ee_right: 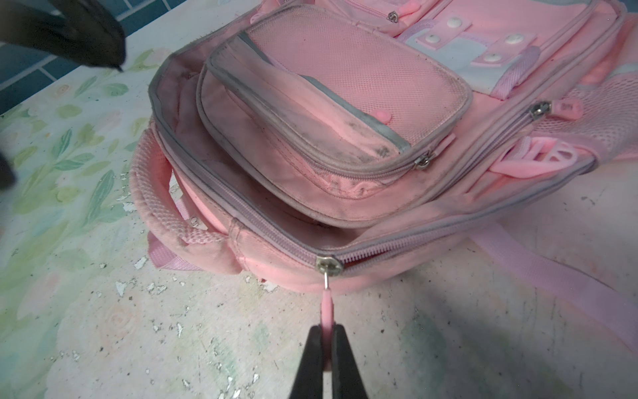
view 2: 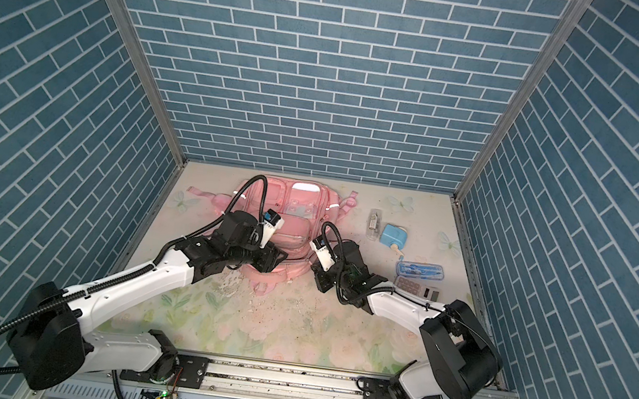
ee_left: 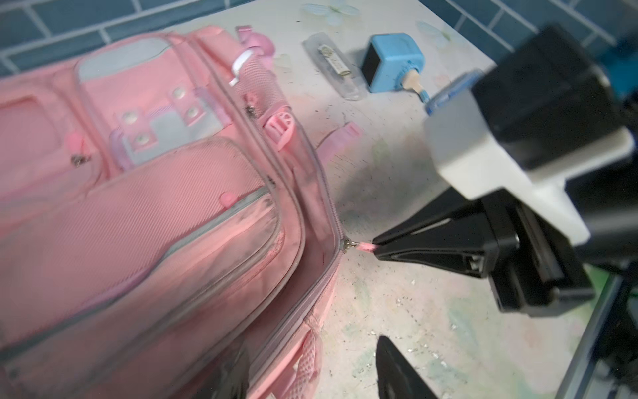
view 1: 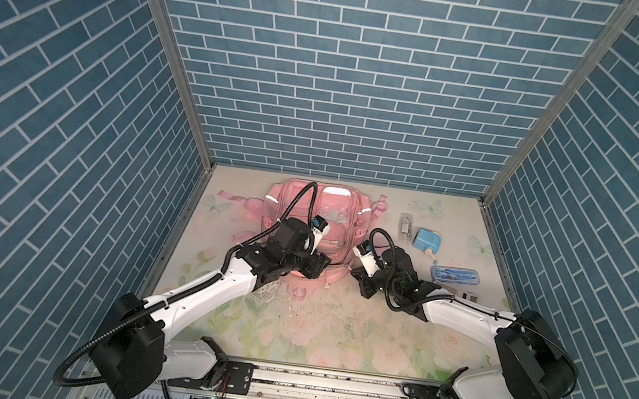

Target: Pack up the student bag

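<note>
Right wrist view: right pincer (ee_right: 327, 331) clenched on student bag (ee_right: 345, 69) pink zipper pull (ee_right: 327, 307); left pincer (ee_right: 65, 124) released.

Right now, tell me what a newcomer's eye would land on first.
The pink student bag at the back middle of the floral table, its main zipper partly open. The right gripper pinches its pink zipper pull at the bag's near right corner. Right of the bag lie a blue sharpener and a blue case.

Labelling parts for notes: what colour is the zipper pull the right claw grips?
Pink; the zipper pull shows best in the right wrist view.
</note>
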`<action>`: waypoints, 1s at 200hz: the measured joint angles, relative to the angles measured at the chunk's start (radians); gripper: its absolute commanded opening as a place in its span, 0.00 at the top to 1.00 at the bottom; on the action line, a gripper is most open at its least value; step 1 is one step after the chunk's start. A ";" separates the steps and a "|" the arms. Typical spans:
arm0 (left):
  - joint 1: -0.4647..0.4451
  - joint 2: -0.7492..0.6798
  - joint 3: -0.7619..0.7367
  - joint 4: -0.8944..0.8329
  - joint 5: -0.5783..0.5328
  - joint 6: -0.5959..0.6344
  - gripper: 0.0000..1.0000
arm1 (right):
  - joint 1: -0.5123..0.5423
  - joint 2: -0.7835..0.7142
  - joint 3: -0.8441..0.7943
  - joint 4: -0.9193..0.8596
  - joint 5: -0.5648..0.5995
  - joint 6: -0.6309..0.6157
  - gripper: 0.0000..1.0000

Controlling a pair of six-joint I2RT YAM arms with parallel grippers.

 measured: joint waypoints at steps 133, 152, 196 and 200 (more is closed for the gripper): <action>-0.002 0.230 -0.078 0.199 0.048 0.517 0.56 | -0.005 0.000 0.000 0.003 -0.014 0.000 1.00; -0.002 0.251 -0.078 0.203 0.038 0.524 0.76 | -0.011 0.000 0.000 0.006 -0.015 0.000 1.00; -0.005 0.251 -0.078 0.234 0.031 0.545 1.00 | -0.054 -0.001 -0.020 0.038 -0.053 0.000 1.00; -0.006 0.251 -0.077 0.234 0.031 0.547 1.00 | -0.057 -0.001 -0.021 0.039 -0.054 0.000 1.00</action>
